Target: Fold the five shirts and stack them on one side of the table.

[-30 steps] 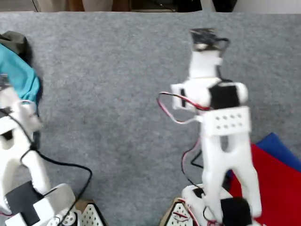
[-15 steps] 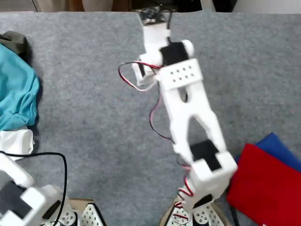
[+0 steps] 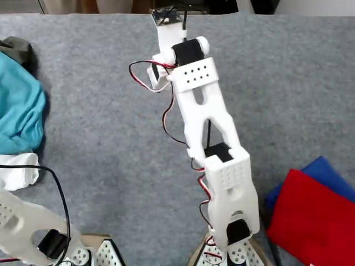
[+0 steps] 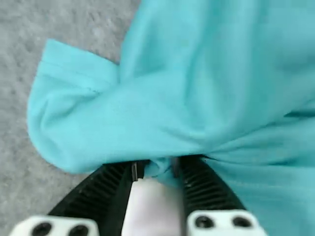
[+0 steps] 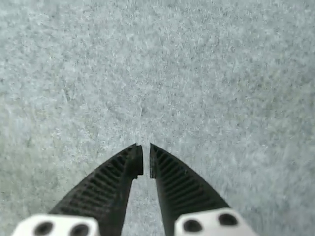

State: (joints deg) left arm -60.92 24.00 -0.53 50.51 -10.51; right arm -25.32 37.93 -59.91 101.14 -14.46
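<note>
A crumpled teal shirt (image 3: 19, 105) lies at the table's left edge. My left gripper (image 4: 155, 168) is closing on a fold of the teal shirt (image 4: 197, 88), with cloth bunched between its fingertips. The left arm (image 3: 25, 221) bends in from the near left corner. A white lump (image 3: 16, 170) sits at the shirt's near edge; I cannot tell whether it is cloth or part of the arm. My right gripper (image 5: 146, 160) is shut on nothing over bare grey mat. Its arm stretches to the far edge, with the right gripper (image 3: 166, 15) at the back centre.
A folded red shirt (image 3: 316, 219) lies on a blue one (image 3: 324, 169) at the near right. A dark olive garment (image 3: 16, 49) sits behind the teal shirt. The grey mat (image 3: 100, 127) between the arms is bare. The right arm's red and black wires (image 3: 166, 111) hang over the middle.
The right arm swung left and stretched out to the far edge. The left arm drew back toward the near left corner, uncovering more of the teal shirt.
</note>
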